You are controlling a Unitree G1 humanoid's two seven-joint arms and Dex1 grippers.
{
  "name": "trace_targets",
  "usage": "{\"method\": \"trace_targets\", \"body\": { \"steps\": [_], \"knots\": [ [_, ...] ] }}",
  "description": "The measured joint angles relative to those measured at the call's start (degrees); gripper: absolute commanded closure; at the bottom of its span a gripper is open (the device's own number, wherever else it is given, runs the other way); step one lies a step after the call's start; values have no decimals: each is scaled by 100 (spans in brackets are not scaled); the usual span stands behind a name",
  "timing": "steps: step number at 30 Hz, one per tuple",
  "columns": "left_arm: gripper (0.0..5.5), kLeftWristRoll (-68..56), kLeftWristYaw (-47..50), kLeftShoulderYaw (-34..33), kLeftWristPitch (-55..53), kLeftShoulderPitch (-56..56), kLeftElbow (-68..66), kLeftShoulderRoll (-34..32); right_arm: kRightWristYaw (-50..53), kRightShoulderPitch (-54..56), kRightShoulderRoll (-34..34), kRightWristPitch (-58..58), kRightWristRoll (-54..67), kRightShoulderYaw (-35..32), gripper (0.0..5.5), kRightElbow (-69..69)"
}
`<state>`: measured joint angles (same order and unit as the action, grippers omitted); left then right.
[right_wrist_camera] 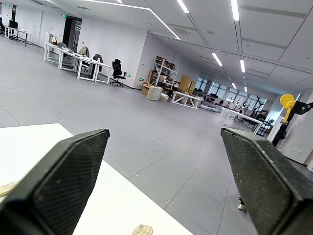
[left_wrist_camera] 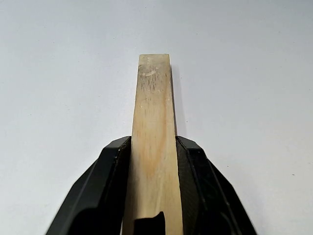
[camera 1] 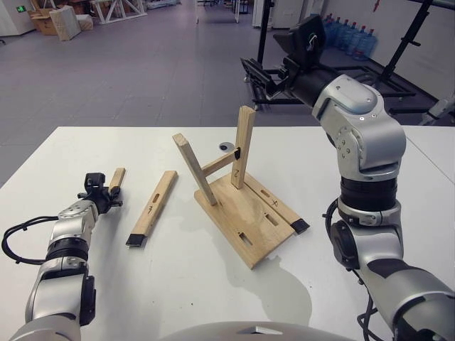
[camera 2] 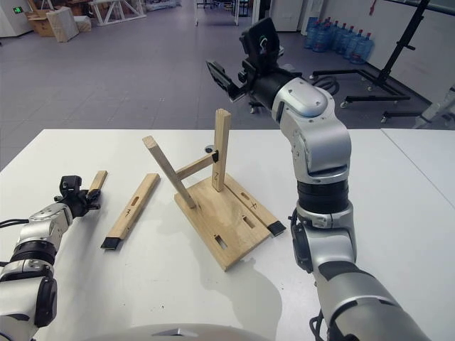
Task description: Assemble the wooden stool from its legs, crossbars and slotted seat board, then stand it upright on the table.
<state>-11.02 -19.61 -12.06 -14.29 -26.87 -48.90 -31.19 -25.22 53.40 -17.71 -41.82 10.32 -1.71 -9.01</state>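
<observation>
Lying on the white table point(camera 2: 398, 213), a short pale wooden bar point(left_wrist_camera: 154, 112) is squeezed by the black left gripper point(left_wrist_camera: 153, 147). The right gripper point(right_wrist_camera: 165, 134) is held open, high up.

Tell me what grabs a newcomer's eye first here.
The half-built stool at mid-table: the seat board lies flat, an upright leg and a leaning leg rising from it, joined by a crossbar. Next, the right gripper, open and empty, held high toward the table's far side. At the table's left, the left gripper is shut on a short wooden bar.
</observation>
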Motion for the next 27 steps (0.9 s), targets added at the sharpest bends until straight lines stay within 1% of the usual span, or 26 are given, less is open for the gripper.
{"method": "trace_targets", "body": {
  "steps": [2,4,8,10,11,14,16,17,19,20,23,27],
  "knots": [
    [423,10,-18,3,-34,23,91,16,1,0,-2,0,51,-3,128,30],
    [423,-5,-93,2,-184,160,492,28,2,0,-25,5,94,-20,128,138],
    [423,-362,-408,-139,-523,246,2508,-87,12,12,-160,98,124,-191,128,439],
    [423,-724,-545,-264,-782,197,3891,-225,38,26,-209,69,266,-523,128,728],
    [423,-883,-607,-288,-883,138,4342,-267,68,45,-219,-3,382,-672,128,852],
    [423,-1370,-719,-292,-1342,-133,5795,-350,154,515,-78,-1148,1497,-1649,128,1205],
    [423,-1476,-720,-48,-1493,-529,6669,-390,412,1108,386,-2385,2661,-2505,128,1335],
    [423,-1439,-710,75,-1518,-615,6840,-392,562,1257,603,-2724,3004,-2759,128,1374],
    [423,-1315,-670,442,-1551,-771,7229,-341,1108,1569,1381,-3515,3854,-3347,128,1482],
    [423,-1294,-653,537,-1568,-772,7284,-300,1376,1606,1671,-3703,4125,-3532,128,1495],
    [423,-1213,-624,658,-1592,-803,7283,-271,2081,1612,2166,-3881,4641,-3934,128,1487],
    [423,-1157,-556,722,-1608,-901,7280,-164,2854,1612,2532,-3761,5208,-4117,128,1463]
  ]
}}
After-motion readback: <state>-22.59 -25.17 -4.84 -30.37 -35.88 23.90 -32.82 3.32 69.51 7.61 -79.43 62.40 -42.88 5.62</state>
